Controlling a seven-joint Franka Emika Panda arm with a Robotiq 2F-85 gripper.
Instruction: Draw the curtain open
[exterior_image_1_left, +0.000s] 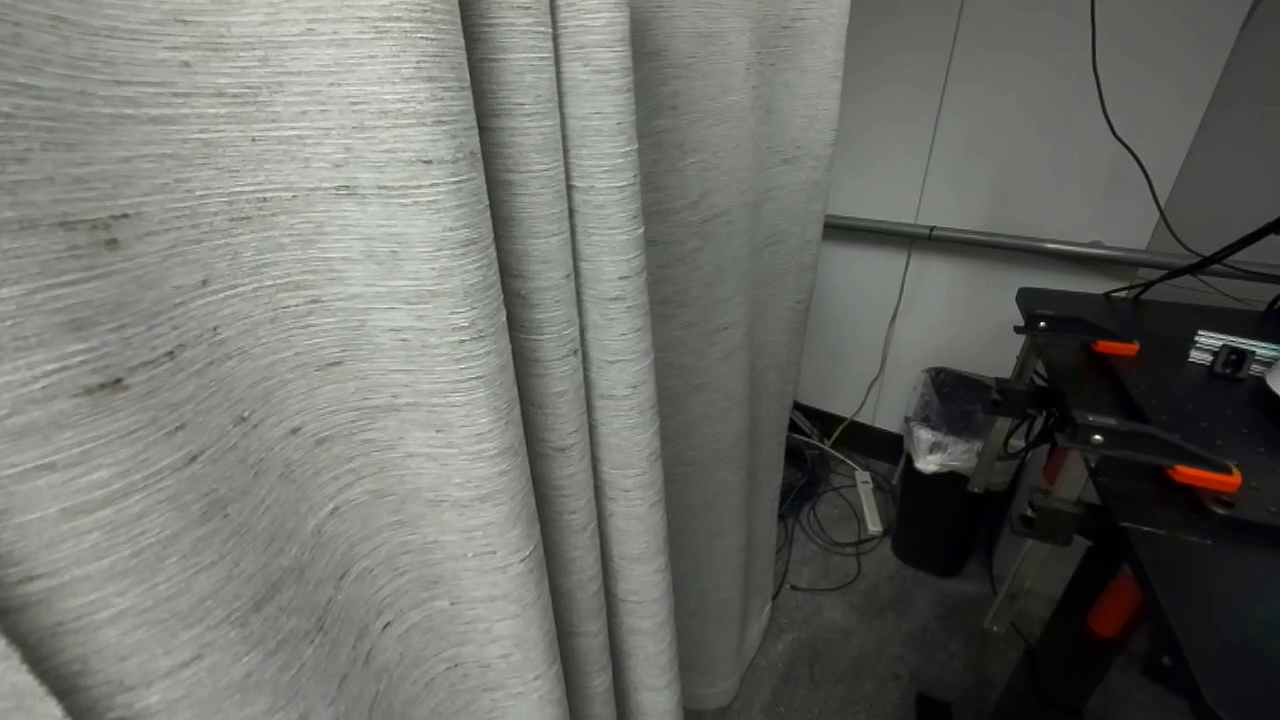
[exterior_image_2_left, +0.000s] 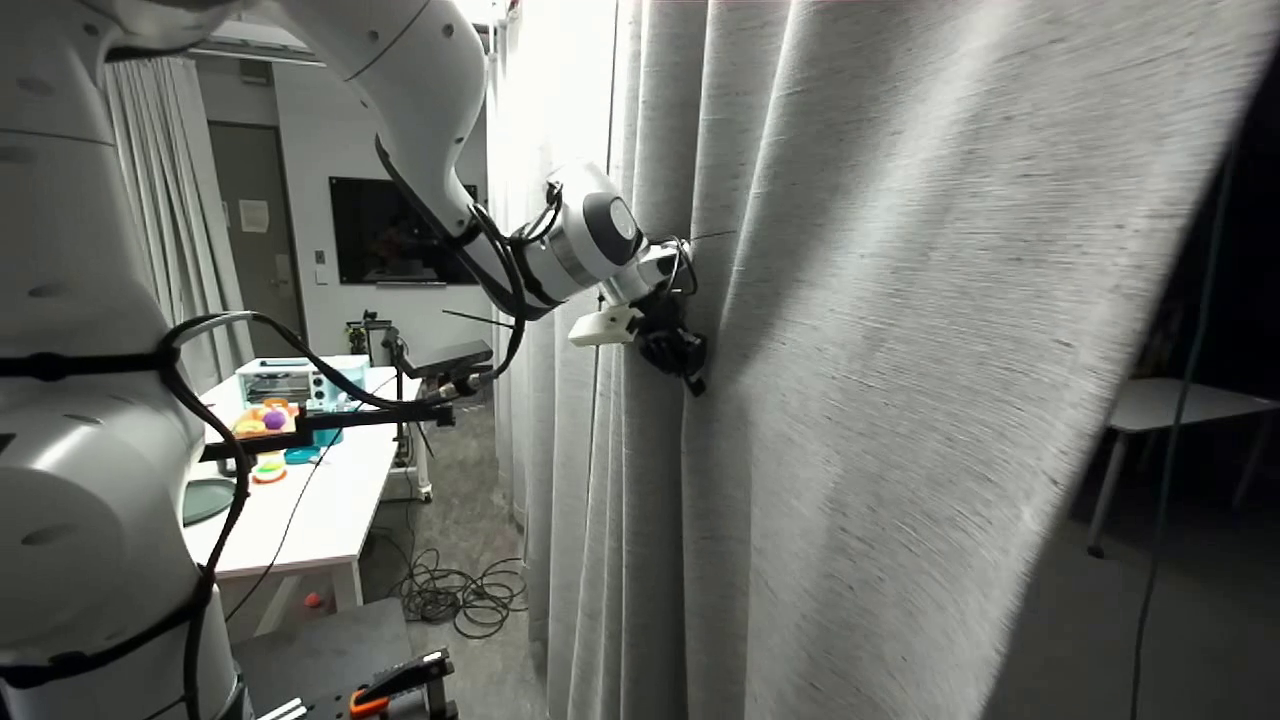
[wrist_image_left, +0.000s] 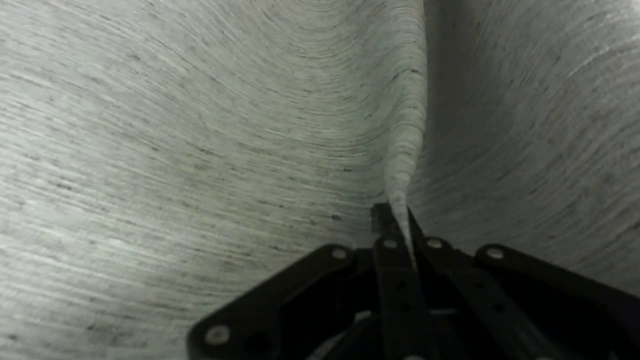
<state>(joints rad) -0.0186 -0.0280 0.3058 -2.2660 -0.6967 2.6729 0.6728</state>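
The streaked grey-white curtain (exterior_image_1_left: 300, 330) hangs in vertical folds, one pinched between the fingers (wrist_image_left: 395, 280).

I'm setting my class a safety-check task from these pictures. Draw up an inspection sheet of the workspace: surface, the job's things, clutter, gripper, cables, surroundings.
Surface: white table; black tabletop with orange-gripped clamps at its edge.
Job's things: curtain hangs in vertical folds, with brownish marks on it.
Clutter: toaster oven and plate on the white table; small red object on the floor.
Gripper: jaws closed on a narrow fold of the curtain.
Cables: loops of dark cable on the floor; what looks like a power strip lies near more of them.
Surroundings: dark wall panel, door, bag-lined bin.
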